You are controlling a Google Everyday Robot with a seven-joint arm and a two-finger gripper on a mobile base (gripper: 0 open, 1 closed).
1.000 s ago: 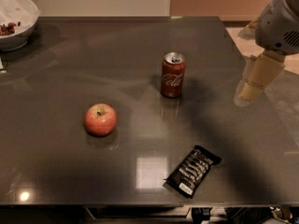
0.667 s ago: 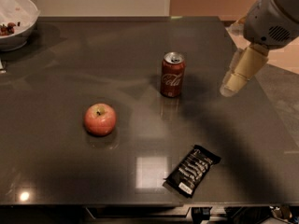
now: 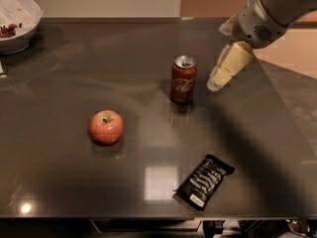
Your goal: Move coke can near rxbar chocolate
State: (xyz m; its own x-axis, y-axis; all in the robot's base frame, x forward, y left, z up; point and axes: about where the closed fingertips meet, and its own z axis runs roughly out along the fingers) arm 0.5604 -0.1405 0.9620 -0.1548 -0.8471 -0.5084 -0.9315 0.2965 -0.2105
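Note:
The red coke can [image 3: 183, 79] stands upright on the dark table, right of centre. The black rxbar chocolate [image 3: 203, 181] lies flat near the table's front edge, well in front of the can. My gripper [image 3: 218, 82] hangs from the grey arm at the upper right, its cream-coloured fingers pointing down just right of the can, a small gap away from it. It holds nothing.
A red apple [image 3: 106, 127] sits on the table left of the can. A white bowl [image 3: 15, 21] with food stands at the far left corner. The dark table [image 3: 74, 73] ends at the right, with floor beyond.
The arm has swung left across the table, bringing the gripper from the right edge to just beside the can. The can, apple and bar have not moved.

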